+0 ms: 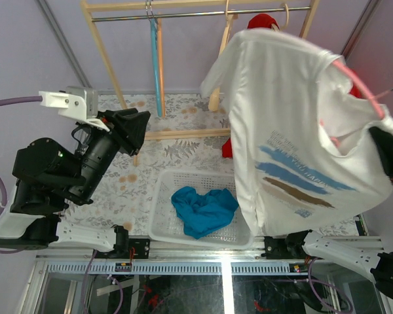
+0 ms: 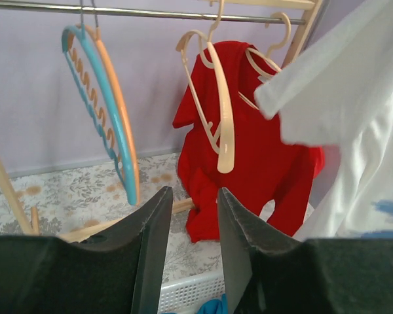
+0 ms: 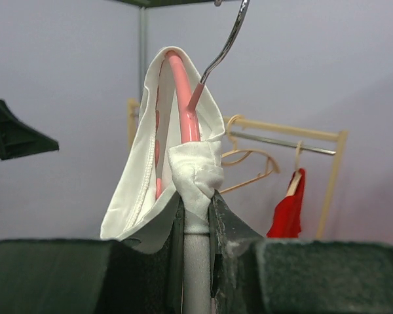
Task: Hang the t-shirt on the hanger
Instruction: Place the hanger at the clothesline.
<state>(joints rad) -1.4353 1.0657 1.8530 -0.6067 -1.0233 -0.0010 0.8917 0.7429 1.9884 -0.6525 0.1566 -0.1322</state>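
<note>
Right jaws pinch t-shirt [image 3: 195, 171] bunched over hanger [image 3: 185, 98].

The t-shirt [image 1: 281, 98] bears printed lettering, too small and blurred to read.

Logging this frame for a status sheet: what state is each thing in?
t-shirt: held up off the table, draped over the hanger.
hanger: inside the t-shirt neck, hook poking out, away from the rail.
right gripper: shut on t-shirt.
left gripper: slightly open, empty.
blue cloth: crumpled in the basket.
basket: upright on the table.
red garment: hanging on the rail.
blue hanger: hanging bare.
</note>
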